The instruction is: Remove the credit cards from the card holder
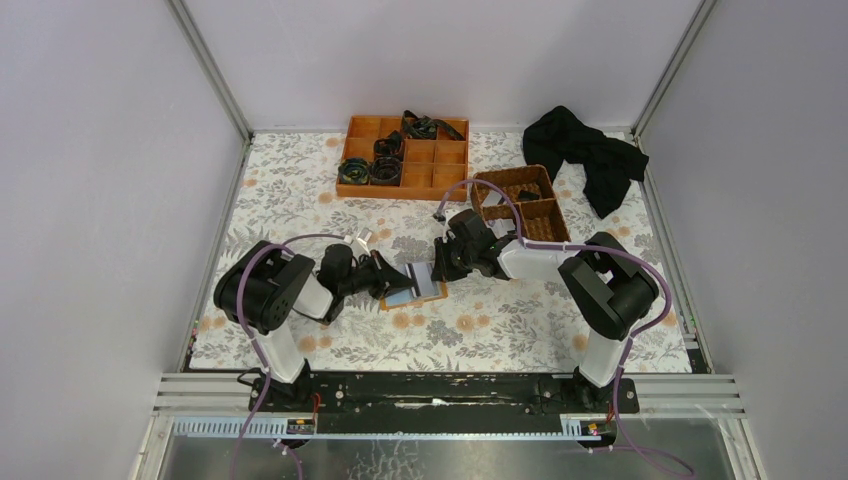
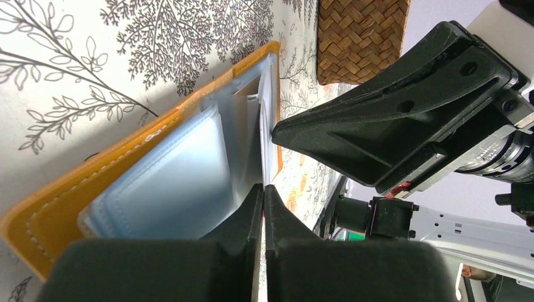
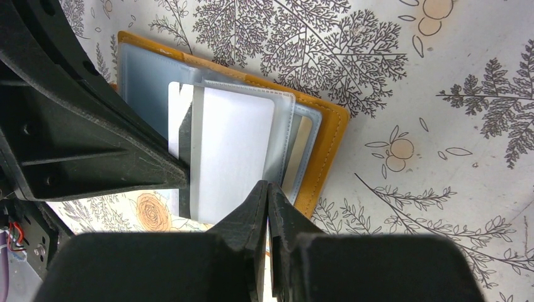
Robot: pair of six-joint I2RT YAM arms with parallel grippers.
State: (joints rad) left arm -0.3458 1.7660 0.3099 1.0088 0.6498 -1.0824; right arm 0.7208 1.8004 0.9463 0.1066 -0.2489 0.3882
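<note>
Left gripper [image 2: 263, 195]: closed on edge of white plastic card [image 3: 233, 151], ready to draw it out | right gripper [image 3: 268, 189]: opposite, clamped on orange-tan bifold card holder [image 3: 327, 138] between both tips, anchoring it

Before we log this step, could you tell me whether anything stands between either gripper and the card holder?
Nothing visible does. The left gripper and the right gripper are both at the open card holder, each closed on a thin edge among its clear sleeves. The wicker basket sits farther back, out of the way.
</note>
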